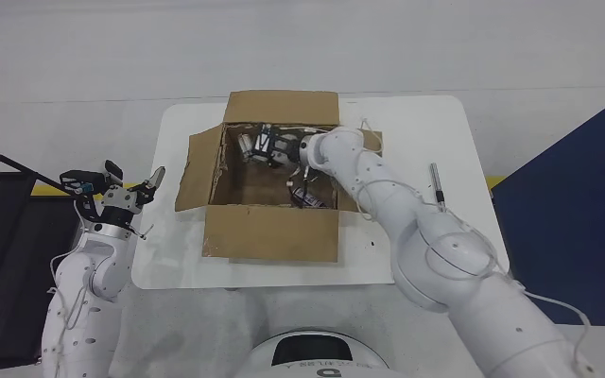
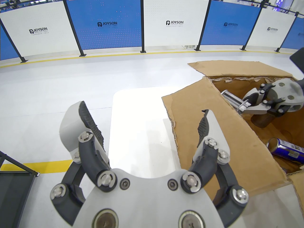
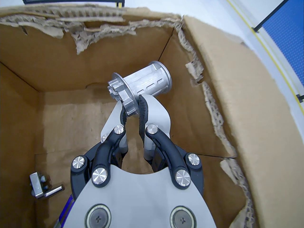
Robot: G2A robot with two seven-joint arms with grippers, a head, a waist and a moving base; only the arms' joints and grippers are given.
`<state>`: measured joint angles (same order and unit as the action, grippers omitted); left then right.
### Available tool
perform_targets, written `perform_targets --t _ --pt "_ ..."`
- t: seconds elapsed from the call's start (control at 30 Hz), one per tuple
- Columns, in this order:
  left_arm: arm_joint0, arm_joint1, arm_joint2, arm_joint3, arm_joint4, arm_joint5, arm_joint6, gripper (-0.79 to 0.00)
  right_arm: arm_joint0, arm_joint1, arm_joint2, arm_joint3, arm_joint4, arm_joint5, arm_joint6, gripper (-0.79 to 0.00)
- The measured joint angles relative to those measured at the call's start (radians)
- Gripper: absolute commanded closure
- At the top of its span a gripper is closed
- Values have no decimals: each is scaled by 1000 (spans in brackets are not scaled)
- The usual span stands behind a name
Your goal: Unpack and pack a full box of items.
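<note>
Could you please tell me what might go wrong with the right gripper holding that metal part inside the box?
The right gripper pinches the metal cylinder only by its flange, so it might swivel or slip free. The torn wall of the box stands close beside it and could snag it on the way out. If dropped, it might hit the blue can.

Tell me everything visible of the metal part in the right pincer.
The metal part is a silvery, cast-looking cylinder with slotted sides, a wide notched flange at one end and a smaller rim at the other. It is held tilted, clamped by its flange in the right pincer, inside the cardboard box.
</note>
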<state>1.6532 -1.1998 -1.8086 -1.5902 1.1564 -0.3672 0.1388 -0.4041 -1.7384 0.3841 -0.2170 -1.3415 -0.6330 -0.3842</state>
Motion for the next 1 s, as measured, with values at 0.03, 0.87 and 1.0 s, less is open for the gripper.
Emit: perform_targets --t 0.03,0.87,1.0 --pt "0 0 0 0 0 0 0 -785 -2 3 1 -4 -1 5 -5 0" --pt "0 0 0 0 0 0 0 -785 -48 180 99 -233 -81 11 -391 0" --pt "0 0 0 0 0 0 0 -785 -117 281 174 -318 -114 1 -528 0"
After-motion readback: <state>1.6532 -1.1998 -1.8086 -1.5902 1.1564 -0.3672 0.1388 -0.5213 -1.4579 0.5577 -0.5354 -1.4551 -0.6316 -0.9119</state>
